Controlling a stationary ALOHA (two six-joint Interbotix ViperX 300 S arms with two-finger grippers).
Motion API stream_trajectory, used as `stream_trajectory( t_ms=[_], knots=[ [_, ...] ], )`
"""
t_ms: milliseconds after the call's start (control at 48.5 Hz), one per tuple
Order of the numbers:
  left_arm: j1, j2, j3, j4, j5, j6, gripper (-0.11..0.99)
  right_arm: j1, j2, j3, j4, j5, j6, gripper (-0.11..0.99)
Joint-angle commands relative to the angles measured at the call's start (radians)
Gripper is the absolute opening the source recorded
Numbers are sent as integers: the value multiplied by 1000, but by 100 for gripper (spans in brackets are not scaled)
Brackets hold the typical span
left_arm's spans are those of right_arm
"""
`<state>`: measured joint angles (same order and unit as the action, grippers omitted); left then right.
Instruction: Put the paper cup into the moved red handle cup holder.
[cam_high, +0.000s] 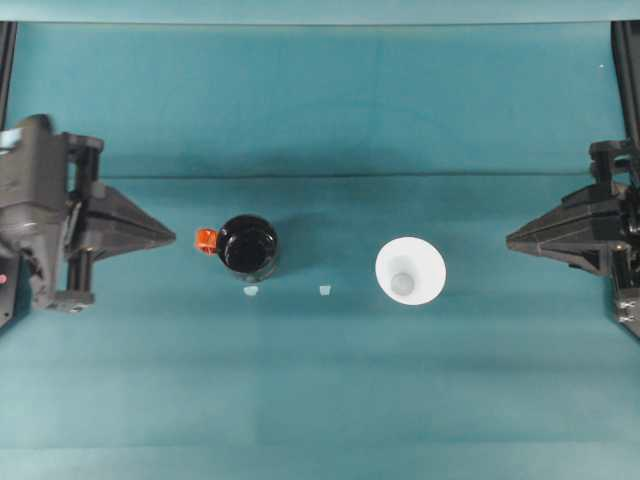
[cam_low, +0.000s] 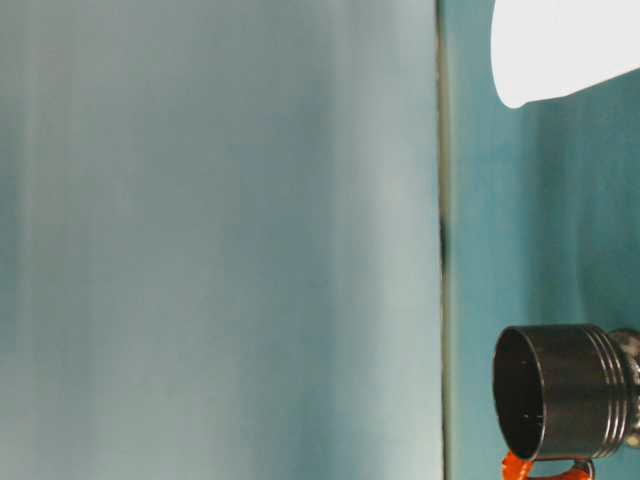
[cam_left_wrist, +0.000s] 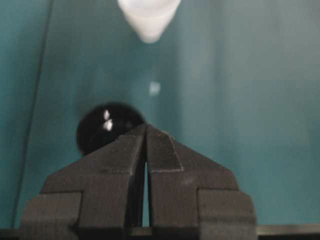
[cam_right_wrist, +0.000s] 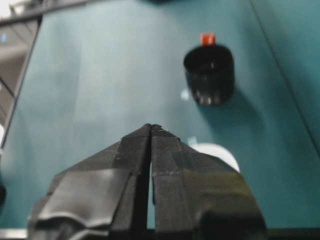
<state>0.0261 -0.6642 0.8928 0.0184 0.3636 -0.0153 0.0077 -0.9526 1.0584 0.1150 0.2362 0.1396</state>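
Observation:
The white paper cup (cam_high: 410, 270) stands upright, right of the table's middle; it also shows as paper cup (cam_low: 565, 45), paper cup (cam_left_wrist: 148, 17) and, partly behind my fingers, paper cup (cam_right_wrist: 217, 152). The black red handle cup holder (cam_high: 247, 246) stands left of middle with its orange-red tab (cam_high: 205, 239) pointing left; it is also seen as holder (cam_low: 560, 392), holder (cam_left_wrist: 102, 127) and holder (cam_right_wrist: 209, 74). My left gripper (cam_high: 172, 237) is shut and empty, a little left of the tab. At the right edge my right gripper (cam_high: 510, 240) is shut and empty, apart from the cup.
Two small pale markers (cam_high: 251, 291) (cam_high: 324, 290) lie on the teal table (cam_high: 320, 400) just in front of the holder and the gap between the two cups. Black frame posts (cam_high: 626, 60) stand at the far corners.

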Motion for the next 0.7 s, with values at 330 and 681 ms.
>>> stream_trajectory(
  t_ms=[330,681],
  knots=[
    [75,196,-138,5,250,2,3,-28,14,-28,3,86,6,-10],
    [78,285,-193,15,308,123,3,-40,54,-26,-12,89,5,-10]
  ],
)
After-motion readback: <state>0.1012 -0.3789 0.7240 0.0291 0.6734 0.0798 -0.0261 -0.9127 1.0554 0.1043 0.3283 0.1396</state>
